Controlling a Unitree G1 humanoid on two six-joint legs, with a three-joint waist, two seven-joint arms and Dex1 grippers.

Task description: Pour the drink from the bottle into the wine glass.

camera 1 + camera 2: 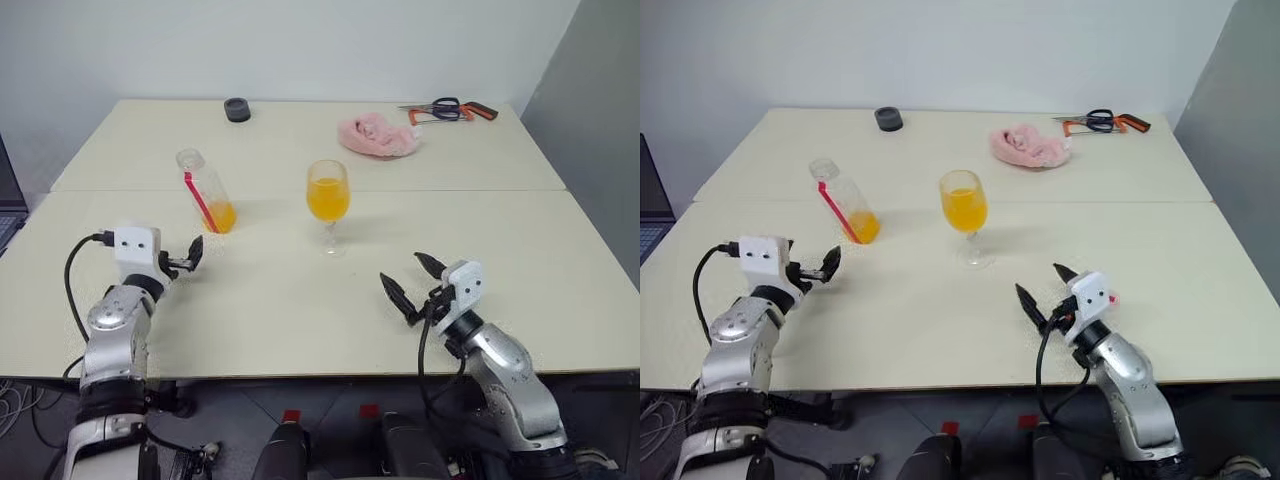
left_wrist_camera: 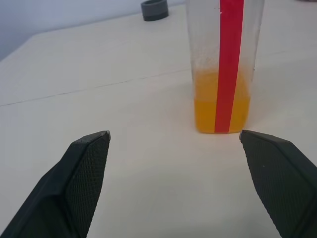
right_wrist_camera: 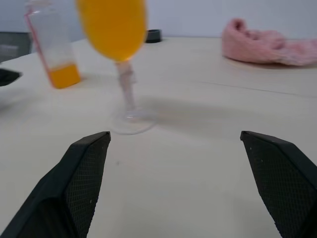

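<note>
Pour looks done: wine glass [image 1: 328,195] stands upright mid-worktop [image 1: 300,310], bowl mostly full of drink [image 1: 328,203]. Bottle [image 1: 207,192] stands upright and uncapped just ahead of the left gripper [image 1: 190,258], a small orange remnant at its base. Right gripper [image 1: 412,282] sits near the glass's foot. Both sets of fingers are spread wide, holding nothing. Risks: left arm swing clips the open, light bottle and tips it; right arm sweep hits the thin stem, spilling a top-heavy glass.
</note>
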